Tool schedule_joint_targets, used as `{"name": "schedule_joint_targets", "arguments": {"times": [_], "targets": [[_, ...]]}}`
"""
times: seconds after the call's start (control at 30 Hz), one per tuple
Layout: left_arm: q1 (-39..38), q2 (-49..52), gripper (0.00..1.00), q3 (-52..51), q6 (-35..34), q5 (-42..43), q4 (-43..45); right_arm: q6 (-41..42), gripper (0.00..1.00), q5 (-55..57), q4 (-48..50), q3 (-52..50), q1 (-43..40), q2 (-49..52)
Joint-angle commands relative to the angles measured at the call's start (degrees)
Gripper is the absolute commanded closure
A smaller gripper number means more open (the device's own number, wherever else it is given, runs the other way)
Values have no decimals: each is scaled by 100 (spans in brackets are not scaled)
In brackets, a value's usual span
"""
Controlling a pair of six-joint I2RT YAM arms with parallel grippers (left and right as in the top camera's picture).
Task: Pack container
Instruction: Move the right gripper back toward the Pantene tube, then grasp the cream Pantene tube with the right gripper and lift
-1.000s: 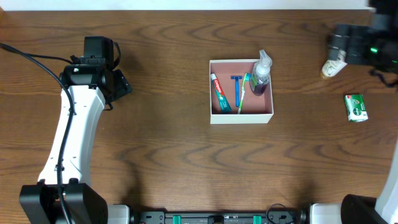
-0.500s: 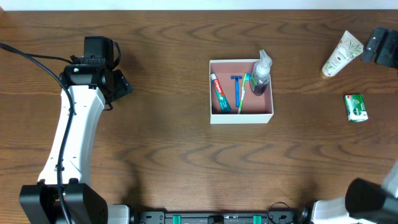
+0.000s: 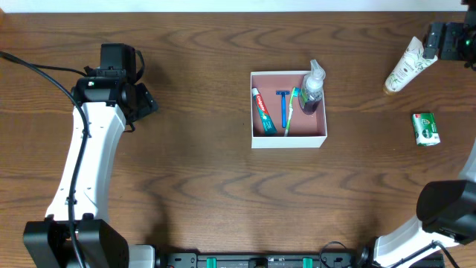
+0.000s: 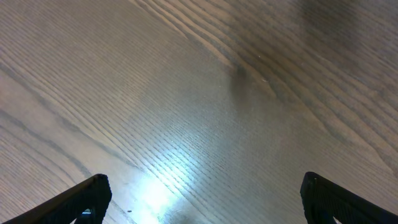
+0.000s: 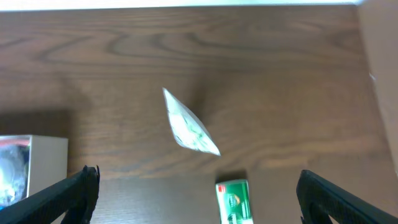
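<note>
- A brown wooden table [image 3: 193, 186] is seen across the whole overhead view.
- The left arm [image 3: 85, 160] is stretched along the table's left side; its white link runs from the near edge towards the far side.
- The left gripper [image 4: 199, 202] is held over bare wood, well apart from everything else; its fingers are spread wide and nothing is held.
- The container [image 3: 288, 140] is placed near the table's middle, upright, with white walls and a pinkish floor.
- The right gripper [image 5: 196, 202] is found at the far right corner, just beside the flat end of a white tube [image 3: 405, 67]; its fingers are spread wide and empty.
- A clear pump bottle [image 3: 312, 88] with dark liquid is laid in the container's far right corner.
- The white tube is lying tilted on the table, well to the container's right.
- Inside the container, a toothpaste tube [image 3: 263, 112], a blue razor [image 3: 282, 106] and a green toothbrush [image 3: 291, 110] are laid side by side.
- A small green packet [image 3: 425, 128] is lying near the white tube, on its near side.
</note>
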Motion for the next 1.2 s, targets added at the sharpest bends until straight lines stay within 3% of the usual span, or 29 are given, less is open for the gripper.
{"name": "schedule_joint_targets", "arguments": {"times": [0.0,0.5,0.63,0.77,0.83,0.9,0.97,1.1,1.17], "targets": [[24,24,2,-37,-11,-70,-22,-1174,1,-1104,125,-15,-181,308],[24,24,2,-37,-13,-70,-20,-2098,1,-1808,417,-15,-483,1493],[24,24,2,-37,-13,-70,-20,-2114,7,-1823,474,-15,-459,1606],[24,24,2,-37,-13,-70,-20,-2111,21,-1838,470,-15,-413,1620],[24,24,2,-37,-13,-70,-22,-2109,36,-1838,463,-15,-404,1620],[24,24,2,-37,-13,-70,-20,-2109,63,-1836,455,-15,-407,1620],[24,24,2,-37,-11,-70,-20,-2085,81,-1838,455,-15,-404,1620],[24,24,2,-37,-13,-70,-20,-1847,87,-1843,476,-15,-404,1620],[24,24,2,-37,-11,-70,-20,-1687,96,-1843,479,-13,-407,1620]]}}
